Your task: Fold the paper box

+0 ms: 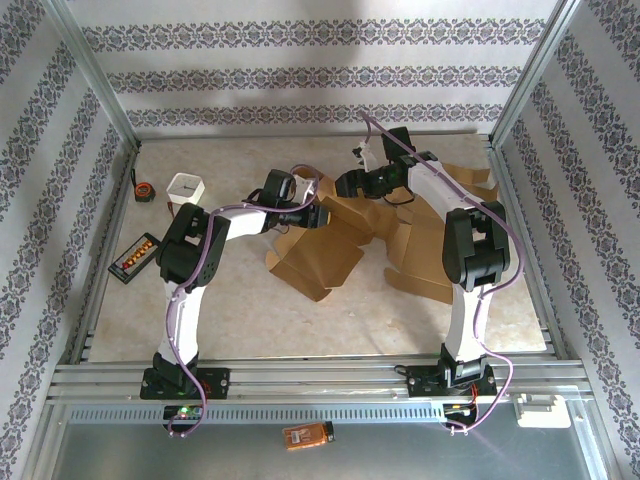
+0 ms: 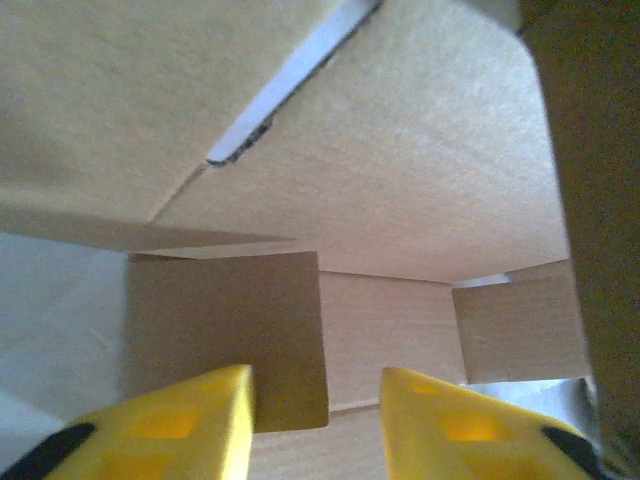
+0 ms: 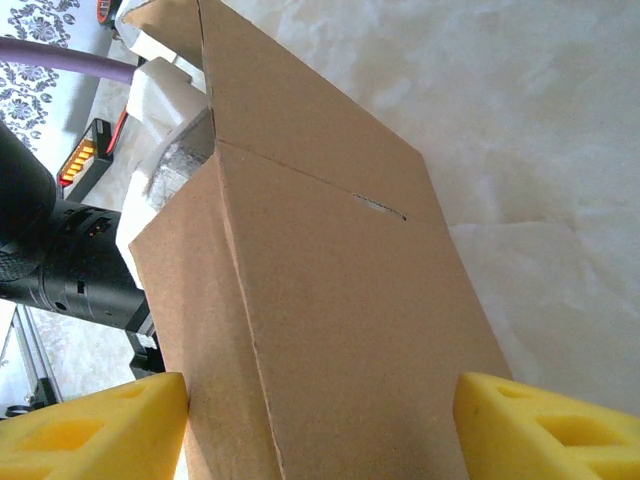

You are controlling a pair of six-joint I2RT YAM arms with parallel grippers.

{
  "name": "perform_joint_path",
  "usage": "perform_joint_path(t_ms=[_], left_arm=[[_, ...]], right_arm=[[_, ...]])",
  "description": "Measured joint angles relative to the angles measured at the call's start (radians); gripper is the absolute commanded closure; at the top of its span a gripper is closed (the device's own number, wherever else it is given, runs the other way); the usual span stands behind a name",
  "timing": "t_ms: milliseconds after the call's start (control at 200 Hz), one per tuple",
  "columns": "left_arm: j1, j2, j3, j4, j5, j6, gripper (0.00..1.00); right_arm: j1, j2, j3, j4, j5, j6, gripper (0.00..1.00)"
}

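The brown paper box [image 1: 318, 256] lies partly folded at mid-table, with flat panels [image 1: 470, 182] spread out to the right. My left gripper [image 1: 303, 208] reaches into its upper left part. In the left wrist view that gripper [image 2: 315, 388] is open inside the box [image 2: 400, 180], and a small inner flap [image 2: 225, 335] hangs just past its left finger. My right gripper [image 1: 358, 184] sits at the box's top edge. In the right wrist view its yellow fingers [image 3: 95, 425] stand on either side of a folded box wall [image 3: 330, 300], shut across its width.
At the back left stand a white cup [image 1: 186, 187] and a tape measure [image 1: 145, 191]. A black tray with orange pieces [image 1: 133, 258] lies near the left edge. Metal frame posts border the table. Bare table [image 1: 300, 320] lies in front of the box.
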Motion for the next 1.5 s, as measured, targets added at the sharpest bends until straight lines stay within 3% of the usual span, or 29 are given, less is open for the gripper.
perform_joint_path(t_ms=[240, 480, 635, 944, 1049, 1229, 1354, 1499], left_arm=[[0.018, -0.171, -0.079, -0.054, -0.105, 0.092, 0.52], [0.109, -0.301, -0.116, -0.113, -0.200, 0.208, 0.51], [0.125, -0.259, -0.005, -0.212, -0.266, 0.326, 0.48], [0.125, -0.033, 0.319, -0.362, -0.258, 0.481, 0.39], [0.125, 0.029, 0.389, -0.417, -0.237, 0.510, 0.48], [0.124, 0.053, 0.413, -0.491, -0.133, 0.531, 0.73], [0.118, 0.052, 0.407, -0.499, -0.092, 0.525, 0.87], [0.114, 0.038, 0.379, -0.499, -0.076, 0.517, 0.89]], right_arm=[[0.000, -0.002, 0.000, 0.000, 0.004, 0.000, 0.29], [0.000, -0.002, 0.000, 0.000, 0.006, 0.000, 0.29], [0.000, -0.002, 0.000, 0.000, 0.006, 0.000, 0.29], [0.000, -0.002, 0.000, 0.000, 0.006, 0.000, 0.29], [0.000, -0.002, 0.000, 0.000, 0.006, 0.000, 0.29], [0.000, -0.002, 0.000, -0.001, 0.006, 0.000, 0.29], [0.004, -0.006, 0.000, -0.003, 0.008, 0.001, 0.21], [0.006, -0.021, -0.001, -0.016, 0.011, 0.003, 0.15]])
